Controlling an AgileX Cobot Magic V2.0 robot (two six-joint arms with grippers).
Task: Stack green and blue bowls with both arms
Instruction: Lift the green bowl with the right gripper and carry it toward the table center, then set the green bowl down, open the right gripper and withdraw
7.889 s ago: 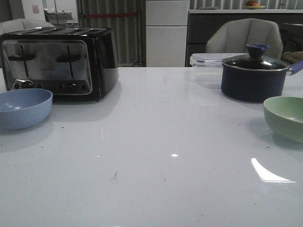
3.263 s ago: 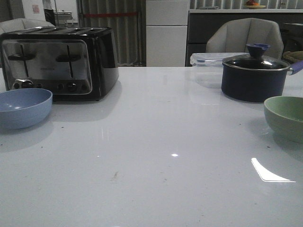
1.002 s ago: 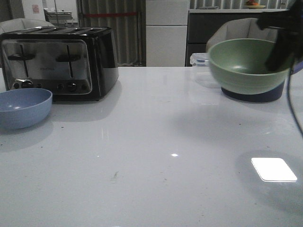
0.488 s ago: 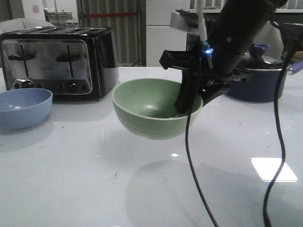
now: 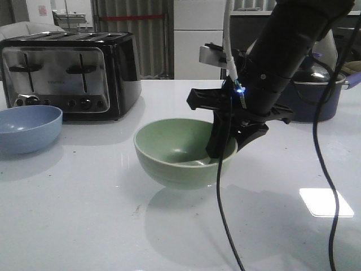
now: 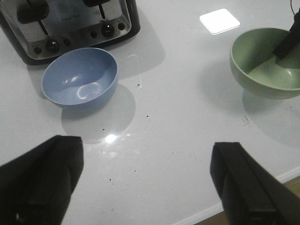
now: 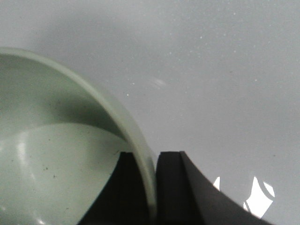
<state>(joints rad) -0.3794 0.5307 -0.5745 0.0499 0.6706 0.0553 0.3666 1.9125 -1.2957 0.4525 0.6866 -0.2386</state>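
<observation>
The pale green bowl [image 5: 175,153] hangs low over the middle of the white table, upright; I cannot tell whether its base touches the surface. My right gripper [image 5: 221,148] is shut on its right rim, one finger inside and one outside. The right wrist view shows the rim [image 7: 133,140] pinched by that gripper [image 7: 152,161]. The blue bowl [image 5: 28,127] stands empty at the table's left side, in front of the toaster. My left gripper [image 6: 147,187] is open and empty above the table's near part, short of the blue bowl [image 6: 79,77]; the green bowl [image 6: 262,61] is off to one side.
A black and steel toaster [image 5: 67,73] stands at the back left. A dark navy pot [image 5: 316,96] with a glass lid sits at the back right, partly behind my right arm. A black cable [image 5: 223,214] hangs from that arm. The table's near edge [image 6: 281,176] shows in the left wrist view.
My right gripper took the green bowl from the right side, carried it left to the table's middle and lowered it. The blue bowl has stayed where it was.
</observation>
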